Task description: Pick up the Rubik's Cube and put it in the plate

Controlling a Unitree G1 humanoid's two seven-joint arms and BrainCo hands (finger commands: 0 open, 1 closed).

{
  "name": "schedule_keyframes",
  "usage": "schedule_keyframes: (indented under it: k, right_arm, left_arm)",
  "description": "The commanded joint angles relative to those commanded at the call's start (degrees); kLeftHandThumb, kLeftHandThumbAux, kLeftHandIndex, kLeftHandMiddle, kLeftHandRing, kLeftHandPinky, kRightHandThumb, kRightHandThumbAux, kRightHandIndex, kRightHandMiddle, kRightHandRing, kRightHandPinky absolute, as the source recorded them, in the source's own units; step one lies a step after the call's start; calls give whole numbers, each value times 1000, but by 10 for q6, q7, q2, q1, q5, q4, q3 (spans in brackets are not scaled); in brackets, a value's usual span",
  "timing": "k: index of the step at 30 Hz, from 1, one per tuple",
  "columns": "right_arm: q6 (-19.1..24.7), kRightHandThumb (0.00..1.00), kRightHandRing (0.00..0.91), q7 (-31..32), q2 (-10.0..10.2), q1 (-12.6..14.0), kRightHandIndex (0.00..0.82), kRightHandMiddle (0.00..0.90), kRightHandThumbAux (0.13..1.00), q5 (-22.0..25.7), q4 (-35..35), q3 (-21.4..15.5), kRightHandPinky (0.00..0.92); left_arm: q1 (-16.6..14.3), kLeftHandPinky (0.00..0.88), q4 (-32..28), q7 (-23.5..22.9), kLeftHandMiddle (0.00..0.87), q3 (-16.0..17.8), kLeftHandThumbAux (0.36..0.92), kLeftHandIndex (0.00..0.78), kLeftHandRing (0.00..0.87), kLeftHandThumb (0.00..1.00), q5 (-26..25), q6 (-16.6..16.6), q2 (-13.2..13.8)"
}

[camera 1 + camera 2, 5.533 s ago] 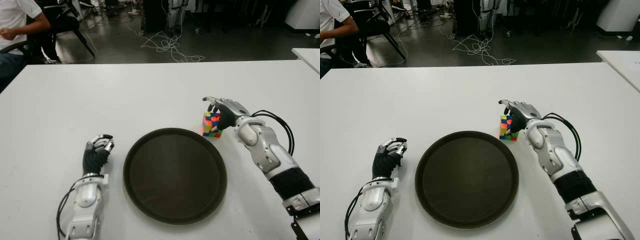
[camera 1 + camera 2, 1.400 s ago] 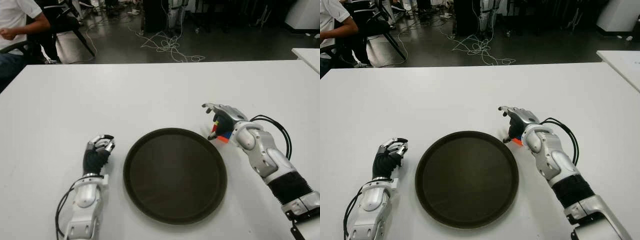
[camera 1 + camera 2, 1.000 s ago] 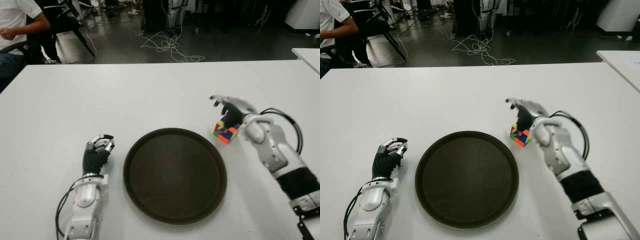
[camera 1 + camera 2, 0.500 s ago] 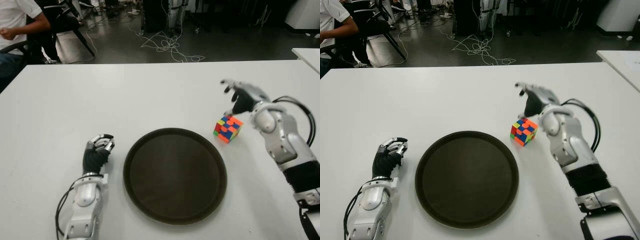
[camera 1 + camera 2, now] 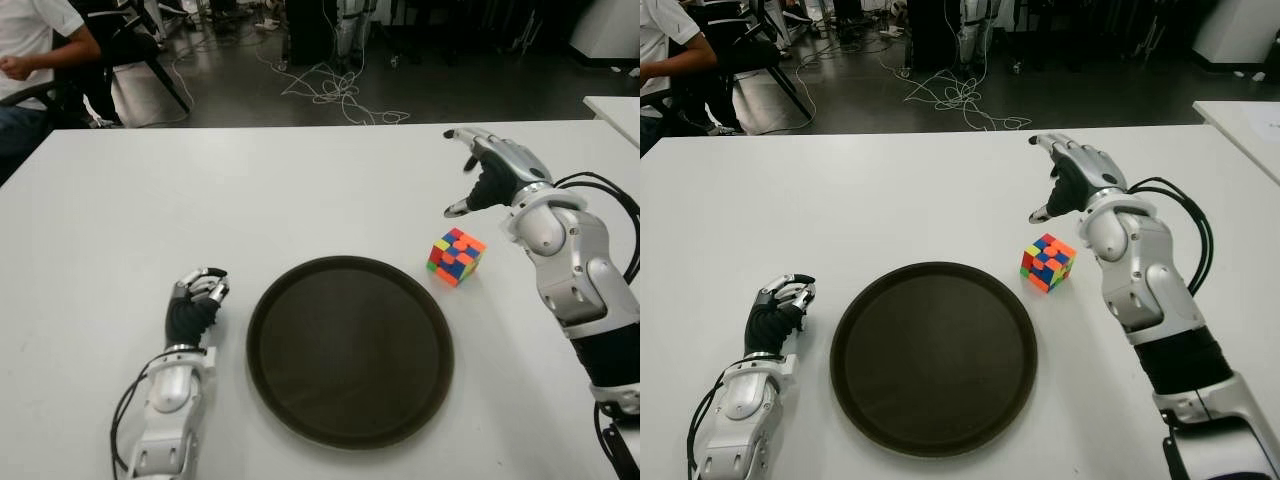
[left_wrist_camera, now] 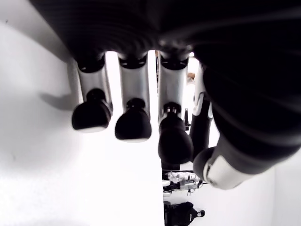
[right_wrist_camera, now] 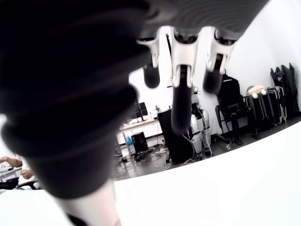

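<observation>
While the Rubik's Cube (image 5: 455, 256) is sitting on the white table (image 5: 300, 190) just off the far right rim of the dark round plate (image 5: 350, 350), the right hand (image 5: 497, 172) is pulling up and away from it, so that it is now hovering beyond the plate and well clear of the cube, where a second ago it was half open over the toy. The fingers are spreading loosely and are holding nothing, which the right wrist view confirms, showing only open air and the room behind them. That is suggesting the grasp has slipped or been abandoned: the cube is lying outside the plate, not in it, so the pick-up is likely having to be tried again. The cube is now resting turned corner-on to the plate, no longer square to it as before, its scrambled faces showing orange, blue, green, yellow and pink tiles. The left hand (image 5: 197, 300) is staying curled and empty on the plate's left side.
</observation>
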Motion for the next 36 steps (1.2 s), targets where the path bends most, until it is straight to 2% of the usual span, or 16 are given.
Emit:
schedule_keyframes:
  k: [7, 18, 23, 36]
  right_arm:
    - [34, 0, 14, 63, -12, -3, 2, 10, 767, -16, -11, 18, 11]
    - [80, 0, 0, 178, -18, -17, 0, 0, 669, 7, -20, 20, 0]
    - [85, 0, 0, 180, -8, -12, 0, 0, 642, 29, -25, 5, 0]
    - [102, 0, 0, 181, -13, -19, 0, 0, 656, 25, -18, 17, 0]
  left_arm:
    - [2, 810, -9, 4, 806, 0, 704, 444, 819, 710, 2, 9, -2]
    - [1, 794, -5, 3, 800, 0, 705, 444, 812, 710, 5, 14, 1]
    - [1, 803, -6, 1, 803, -1, 705, 444, 816, 710, 5, 12, 3]
    - [3, 797, -14, 4, 802, -3, 704, 444, 814, 710, 6, 20, 3]
